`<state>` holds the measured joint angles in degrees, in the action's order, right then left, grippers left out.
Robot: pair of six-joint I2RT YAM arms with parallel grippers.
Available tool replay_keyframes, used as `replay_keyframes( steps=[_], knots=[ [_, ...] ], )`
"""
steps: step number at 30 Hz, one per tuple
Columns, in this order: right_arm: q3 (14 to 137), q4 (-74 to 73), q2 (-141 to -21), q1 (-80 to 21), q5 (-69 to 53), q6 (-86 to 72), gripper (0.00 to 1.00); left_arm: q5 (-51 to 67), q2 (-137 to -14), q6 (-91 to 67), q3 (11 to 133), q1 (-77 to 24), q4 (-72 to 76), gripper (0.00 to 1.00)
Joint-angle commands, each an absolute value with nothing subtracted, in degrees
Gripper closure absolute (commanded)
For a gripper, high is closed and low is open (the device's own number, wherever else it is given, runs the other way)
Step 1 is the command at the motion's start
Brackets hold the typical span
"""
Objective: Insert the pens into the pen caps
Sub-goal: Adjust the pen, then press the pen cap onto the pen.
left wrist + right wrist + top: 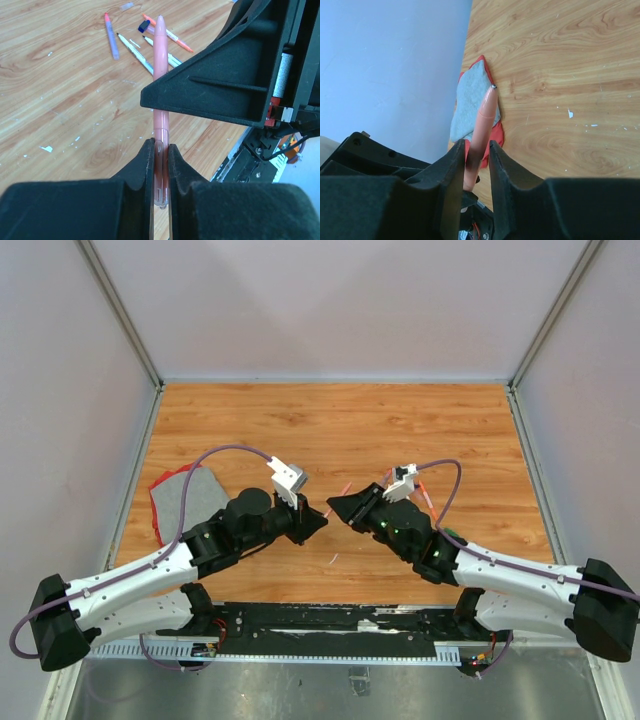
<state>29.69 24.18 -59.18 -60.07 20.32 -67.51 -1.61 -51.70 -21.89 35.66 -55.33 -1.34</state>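
A pink pen (161, 75) juts forward from my left gripper (160, 142), which is shut on its near end, where a translucent pink cap (162, 170) with a clip sits on the barrel. My right gripper (476, 145) straddles the same pen (484, 117) further along. Its jaws stand narrowly apart, with a gap showing beside the right finger. From above, the two grippers, left (318, 523) and right (335, 508), meet nose to nose at mid-table, and the pen's far end (344, 487) pokes out past them. Loose pens (135, 50) and a blue cap (143, 26) lie on the wood beyond.
A grey and red cloth (185, 502) lies at the table's left edge, also in the right wrist view (472, 107). Several pens (425, 495) lie beside the right wrist, and a green piece (452, 535) sits under that arm. Walls close in three sides.
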Motion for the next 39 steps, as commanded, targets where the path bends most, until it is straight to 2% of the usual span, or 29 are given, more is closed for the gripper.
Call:
replay_keyframes(
  steps=[1, 5, 6, 8, 16, 24, 28, 30, 33, 36, 39],
  knots=[
    [30.87, 27.25, -59.56, -60.82, 17.89, -68.75, 0.79, -1.8, -51.08, -21.23, 35.44, -55.81, 0.97, 1.0],
    [30.54, 28.03, -59.83, -60.82, 16.56, -68.64, 0.97, -2.23, -51.05, -21.44, 35.32, -55.81, 1.05, 0.99],
    [30.54, 28.49, -59.9, -60.8, 16.22, -68.31, 0.99, -2.26, -51.06, -21.52, 35.43, -55.81, 1.01, 0.98],
    [30.59, 29.89, -60.28, -60.82, 15.77, -67.13, 1.0, -2.36, -50.86, -21.79, 35.51, -55.79, 0.9, 0.91],
    [28.16, 35.29, -58.84, -60.82, 20.44, -57.49, 0.99, -3.15, -48.27, -23.08, 35.42, -55.81, 0.15, 0.43],
    [25.44, 38.07, -52.01, -60.82, 25.14, -37.36, 0.99, -3.73, -44.13, -26.26, 34.58, -55.81, -0.71, 0.25],
    [22.89, 43.62, -48.69, -60.73, 21.62, -27.58, 0.99, -2.7, -42.51, -26.67, 33.96, -55.81, -0.08, 0.23],
    [24.94, 37.94, -46.24, -60.73, 21.39, -26.41, 1.0, -2.84, -42.01, -25.61, 33.5, -55.81, -0.08, 0.23],
    [31.51, 18.93, -44.18, -60.65, 21.8, -25.78, 1.0, -3.39, -42.34, -23.08, 34.21, -55.81, -0.86, 0.22],
    [39.84, 1.48, -44.92, -60.65, 21.13, -23.02, 0.99, -5.5, -44.2, -21.45, 36.46, -55.81, -2.55, 0.22],
    [45.22, -9.19, -45.77, -60.65, 19.68, -20.47, 0.99, -5.62, -45.82, -20.51, 37.22, -55.81, -0.45, 0.21]
  ],
)
